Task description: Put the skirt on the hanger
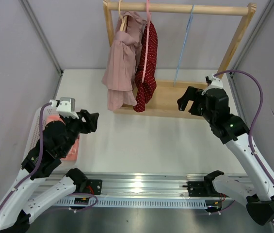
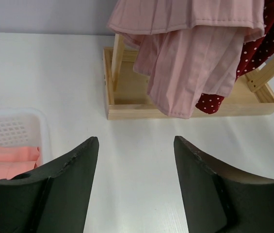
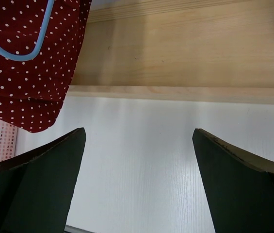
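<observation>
Over at the left edge, the skirt (image 1: pixel 72 147) lies bunched in the basket (image 1: pixel 34 130), handy for the left arm folded above it. The hanger (image 1: pixel 184 46) hangs bare on the rail (image 1: pixel 214 9). The left gripper (image 1: pixel 92 121) and right gripper (image 1: pixel 187 103) both point rackward, jaws spread wide, holding nothing.

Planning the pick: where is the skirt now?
In the top view the skirt lies in the white basket at the left edge of the table, partly hidden under the left arm.
</observation>
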`<state>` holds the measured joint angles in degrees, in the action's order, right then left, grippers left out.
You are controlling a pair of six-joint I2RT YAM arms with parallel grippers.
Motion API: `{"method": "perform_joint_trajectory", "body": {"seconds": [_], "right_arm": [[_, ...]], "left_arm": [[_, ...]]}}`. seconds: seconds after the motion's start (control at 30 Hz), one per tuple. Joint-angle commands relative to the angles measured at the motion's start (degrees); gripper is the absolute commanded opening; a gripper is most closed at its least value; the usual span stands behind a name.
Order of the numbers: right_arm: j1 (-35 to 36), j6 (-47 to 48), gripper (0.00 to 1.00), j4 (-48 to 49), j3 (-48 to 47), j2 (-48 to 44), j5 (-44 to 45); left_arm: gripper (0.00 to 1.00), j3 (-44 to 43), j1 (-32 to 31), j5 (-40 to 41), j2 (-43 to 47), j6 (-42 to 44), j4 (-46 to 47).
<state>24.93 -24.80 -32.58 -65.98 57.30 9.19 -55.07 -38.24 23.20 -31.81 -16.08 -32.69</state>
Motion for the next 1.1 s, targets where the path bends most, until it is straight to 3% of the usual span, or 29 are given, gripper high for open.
{"method": "perform_joint_trajectory", "body": {"seconds": [0.0, 0.23, 0.3, 0.43, 0.6, 0.7, 0.9, 1.07], "right_arm": [[-0.5, 1.0, 0.99, 2.3, -0.7, -1.6, -1.2], [-0.5, 1.7, 0.99, 1.3, -0.7, 0.4, -4.1], [-0.5, 1.7, 0.99, 1.1, -0.7, 1.7, -5.8], [-0.6, 1.4, 0.99, 1.9, -0.3, 3.7, -8.6], [-0.4, 1.2, 0.99, 2.6, 0.4, 4.8, -13.8], [-0.5, 1.9, 0.99, 1.8, 0.5, 4.8, -14.6], [-0.5, 2.4, 0.99, 1.3, 0.9, 3.6, -14.9], [-0.5, 1.7, 0.99, 1.7, 1.8, 2.0, -15.7]], "left_arm": [[0.69, -1.1, 0.1, 4.0, -0.4, -1.9, -1.2], [0.76, -2.9, 0.4, 16.1, -2.0, -6.7, -8.5], [0.77, -2.7, 3.3, 20.4, -3.9, -7.4, -9.4], [0.77, -1.8, 13.3, 19.1, -9.3, -7.5, -10.1], [0.77, 5.2, 30.9, 8.7, -13.2, -10.1, -4.7], [0.76, 7.4, 37.3, 5.1, -16.8, -13.0, -1.7], [0.78, 13.1, 42.6, 3.8, -24.7, -20.3, 1.5], [0.8, 13.1, 43.4, 3.8, -33.4, -25.1, 2.7]]}}
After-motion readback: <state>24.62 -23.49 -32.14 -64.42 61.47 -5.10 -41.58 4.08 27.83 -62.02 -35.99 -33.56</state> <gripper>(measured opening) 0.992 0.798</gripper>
